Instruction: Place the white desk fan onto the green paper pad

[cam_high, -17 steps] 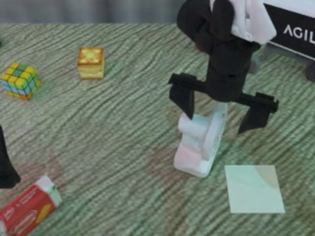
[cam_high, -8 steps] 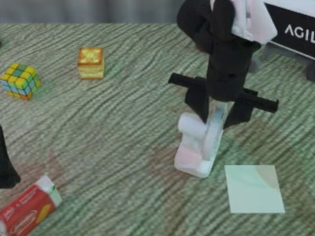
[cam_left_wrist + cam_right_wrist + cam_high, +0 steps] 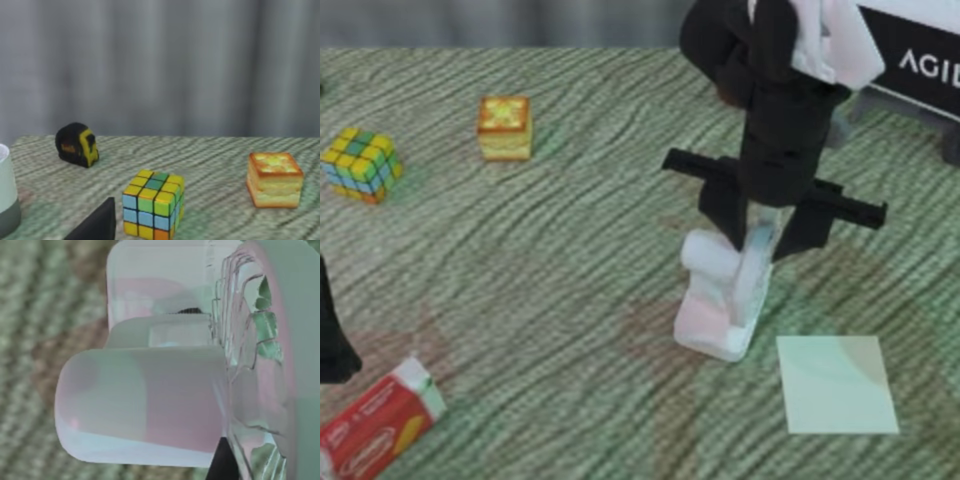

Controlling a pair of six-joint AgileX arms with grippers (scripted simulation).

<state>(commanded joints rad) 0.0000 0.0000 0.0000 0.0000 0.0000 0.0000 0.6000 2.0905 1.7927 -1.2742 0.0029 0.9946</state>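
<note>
Your right end effector [image 3: 760, 228] is sitting right over the white desk fan [image 3: 725, 290], with its two black fingers [image 3: 723, 212] pinched in on the round grille head from both sides, so it's gripping the fan up top. The fan is standing upright on the surface [image 3: 570, 260], base down, a little right of the middle in the top view. The right wrist view is basically all fan [image 3: 165, 390]: the cylindrical motor housing and the grille edge are filling it, with a sliver of dark finger [image 3: 220, 462] showing against the grille.

The green paper pad [image 3: 837, 397] is lying flat just to the right of the fan's base and nearer the front edge, close but not touching it.

Your left end effector [image 3: 332, 340] is parking at the far left edge of the surface, and I can't tell what its fingers are doing.

Other stuff you're seeing: a Rubik's cube [image 3: 360, 164] and a toast-like block [image 3: 504, 127] toward the back left, a red carton [image 3: 375, 420] at the front left, plus a black-and-yellow tape measure [image 3: 77, 145] in the left wrist view.
</note>
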